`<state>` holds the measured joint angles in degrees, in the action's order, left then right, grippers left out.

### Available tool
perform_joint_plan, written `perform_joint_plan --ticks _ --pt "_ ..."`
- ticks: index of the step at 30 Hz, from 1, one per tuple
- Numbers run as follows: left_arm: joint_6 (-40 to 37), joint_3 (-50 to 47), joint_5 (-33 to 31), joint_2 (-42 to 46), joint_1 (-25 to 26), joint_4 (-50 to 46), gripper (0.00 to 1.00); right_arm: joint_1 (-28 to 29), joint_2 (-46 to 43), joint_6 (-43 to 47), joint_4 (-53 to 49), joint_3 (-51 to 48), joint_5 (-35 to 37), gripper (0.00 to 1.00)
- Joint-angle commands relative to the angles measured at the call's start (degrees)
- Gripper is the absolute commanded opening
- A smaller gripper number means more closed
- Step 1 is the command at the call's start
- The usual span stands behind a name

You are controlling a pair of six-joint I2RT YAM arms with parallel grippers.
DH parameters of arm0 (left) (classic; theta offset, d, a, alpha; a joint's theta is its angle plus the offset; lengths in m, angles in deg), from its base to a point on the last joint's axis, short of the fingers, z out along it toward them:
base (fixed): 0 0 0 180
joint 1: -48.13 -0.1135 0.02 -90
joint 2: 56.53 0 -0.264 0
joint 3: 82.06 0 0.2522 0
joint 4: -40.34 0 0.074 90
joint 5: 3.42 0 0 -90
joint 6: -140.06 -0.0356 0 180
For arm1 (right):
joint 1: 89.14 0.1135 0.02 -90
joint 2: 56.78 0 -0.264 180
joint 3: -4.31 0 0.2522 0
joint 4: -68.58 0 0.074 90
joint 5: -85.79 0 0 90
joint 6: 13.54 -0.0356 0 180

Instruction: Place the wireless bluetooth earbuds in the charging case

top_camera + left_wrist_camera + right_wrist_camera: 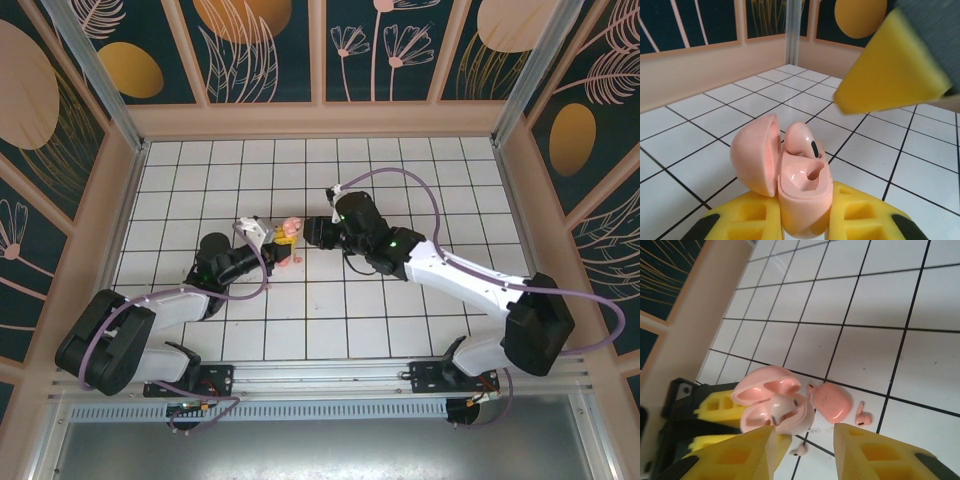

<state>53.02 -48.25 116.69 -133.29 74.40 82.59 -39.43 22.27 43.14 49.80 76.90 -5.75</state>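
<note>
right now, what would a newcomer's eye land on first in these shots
The open salmon-pink charging case grabs attention first. It is clamped in the left gripper above the white tiles, with its lid swung aside, one earbud standing in a socket and the other socket empty. The right gripper hovers close by with its yellow jaws apart. On the tiles beside the case lie a flat pink piece and a loose earbud.

The left arm comes up from the near left corner of the worktop and bends in toward the middle. The left tool is squeezed tight on the charging case. The right arm reaches in from the near right side. The right tool points at the left tool, very close, its two yellow fingers apart with nothing between them.
</note>
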Motion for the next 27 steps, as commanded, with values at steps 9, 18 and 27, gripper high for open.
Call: perform_joint_plan --ticks 9,18,27 --pt "7.4 0.4 -2.2 1.4 -7.4 -3.5 0.12 0.1 0.9 -4.6 -8.0 6.6 -0.2 0.39" --pt "16.3 0.4 -3.3 -1.4 -13.5 -6.4 0.12 2.6 8.7 -17.1 -12.6 9.1 -6.6 0.41" --pt "22.4 -0.9 -2.0 -2.2 -19.0 -4.6 0.12 6.0 21.0 -16.8 -26.3 20.5 -6.5 0.41"
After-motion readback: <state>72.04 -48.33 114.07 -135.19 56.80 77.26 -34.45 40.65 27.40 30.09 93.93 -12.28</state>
